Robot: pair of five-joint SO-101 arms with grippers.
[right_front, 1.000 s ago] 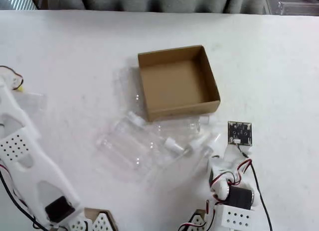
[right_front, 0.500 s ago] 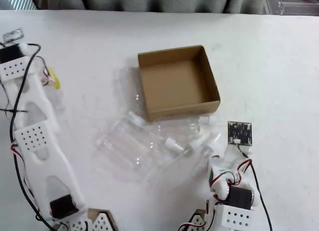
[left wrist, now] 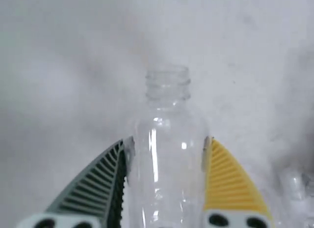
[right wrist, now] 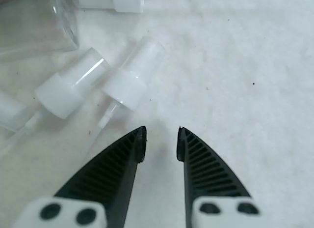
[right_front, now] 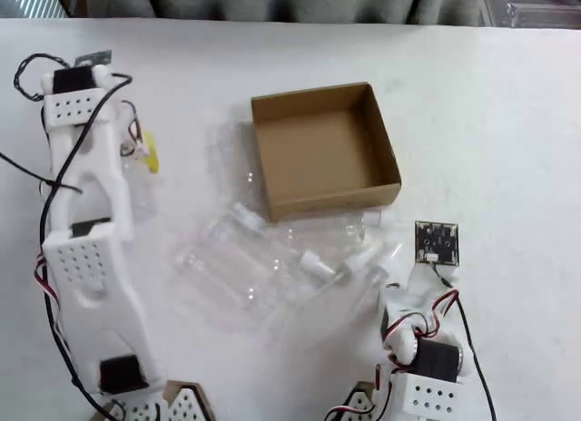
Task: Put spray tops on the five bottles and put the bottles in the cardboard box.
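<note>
The left gripper is gripping a topless clear bottle between its fingers, well left of the cardboard box. The right gripper is hovering with its fingers slightly parted and empty, beside spray tops lying on the surface near the box's front wall.

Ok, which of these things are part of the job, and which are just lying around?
Job: cardboard box; bottle gripped by the left hand; loose bottles; spray tops before the open right hand.
Lying about: clear plastic container, past the table's far edge.
</note>
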